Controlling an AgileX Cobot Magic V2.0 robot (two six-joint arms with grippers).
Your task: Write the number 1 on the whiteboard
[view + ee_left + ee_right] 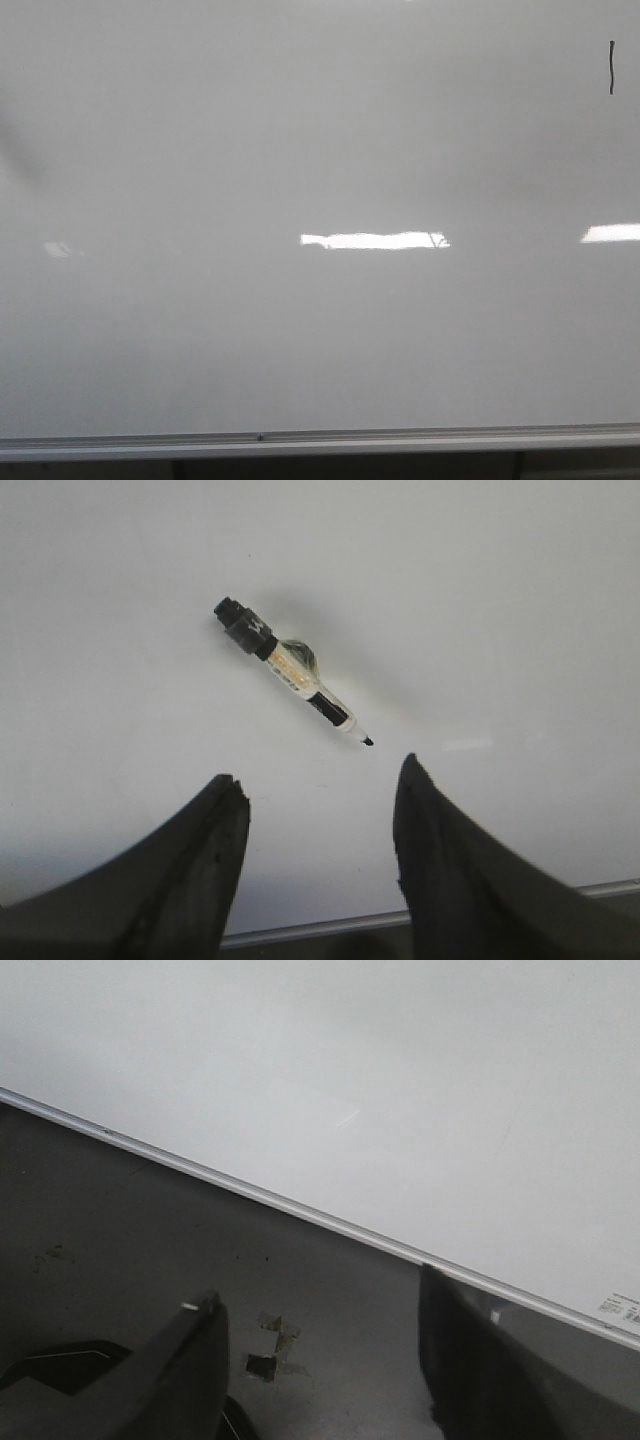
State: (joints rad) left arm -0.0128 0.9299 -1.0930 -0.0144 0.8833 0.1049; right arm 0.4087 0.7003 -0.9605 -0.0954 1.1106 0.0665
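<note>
Overhead, left black gripper (318, 865) spread open, empty, above uncapped black-tipped marker (288, 667) lying on glossy white metal-framed whiteboard (300, 150). Right black gripper (320, 1360) likewise open, at the frame edge. Thin black vertical number 1 (611, 68) near far-right corner.

Both claws (318, 865) (320, 1370) have black, curved, tapering fingers with scuffed tips

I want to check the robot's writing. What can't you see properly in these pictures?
- Front view: the arms and the marker are out of frame; only the whiteboard shows, its top and sides cut off.
- Front view: the number 1 is too small to judge its neatness.
- Left wrist view: the open left gripper holds nothing; the marker's label is too blurred to read.
- Right wrist view: the open right gripper hangs over the dark surface below the board; the debris there is unidentifiable.
</note>
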